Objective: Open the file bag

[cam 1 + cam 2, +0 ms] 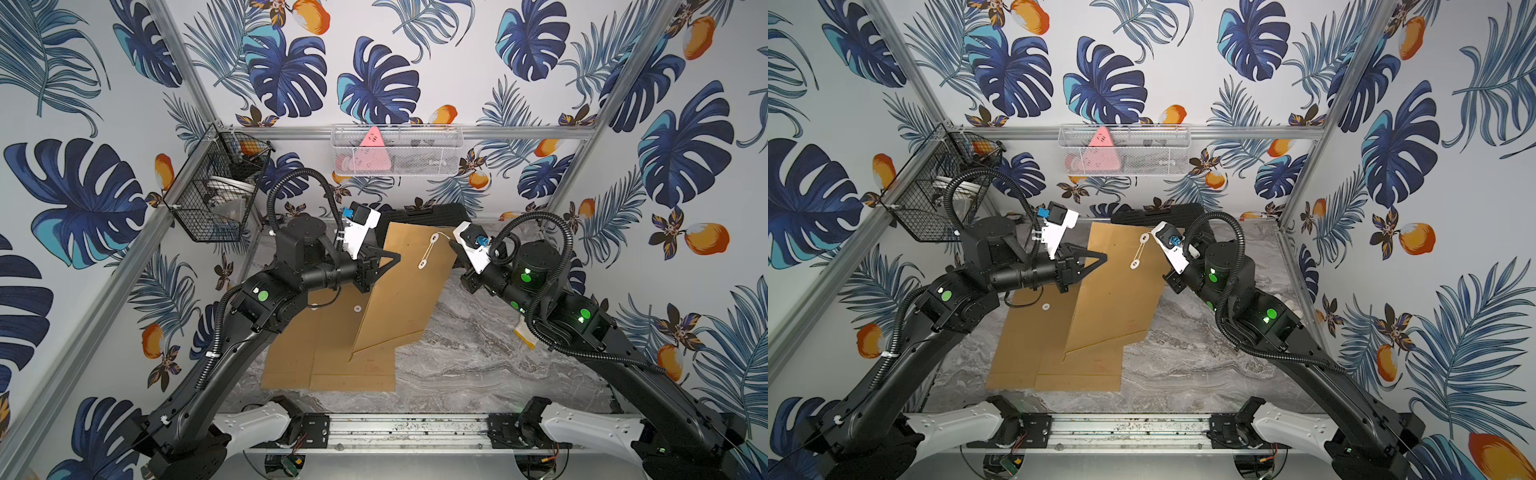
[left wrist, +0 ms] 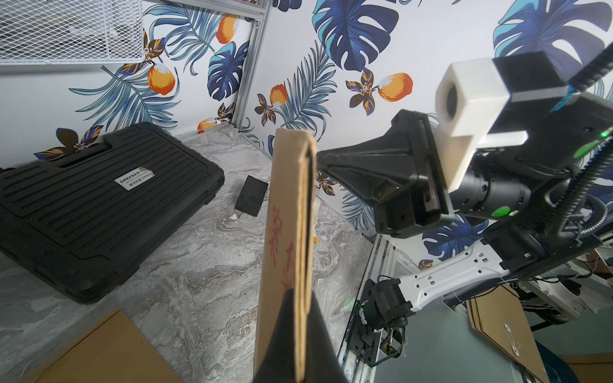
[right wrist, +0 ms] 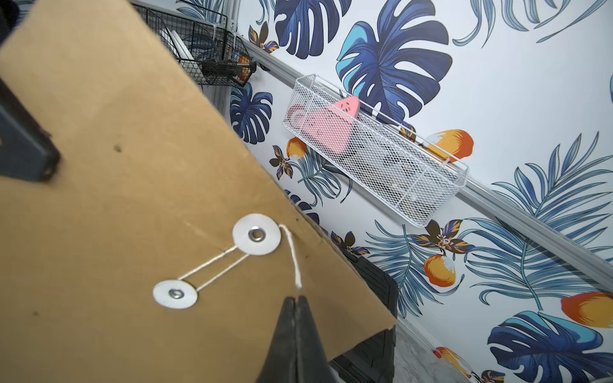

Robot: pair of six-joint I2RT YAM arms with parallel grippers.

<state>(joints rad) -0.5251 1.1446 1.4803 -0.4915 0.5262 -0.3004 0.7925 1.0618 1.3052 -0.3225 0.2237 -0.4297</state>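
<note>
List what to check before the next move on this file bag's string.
1. Hold: left gripper shut on the file bag edge: ok.
2. Pull: right gripper shut on the free end of the string: ok.
3. String unwound from upper disc and lower disc: not ok, it loops between both.
4. File bag's low corner clear of the flat bags beneath: cannot tell.
</note>
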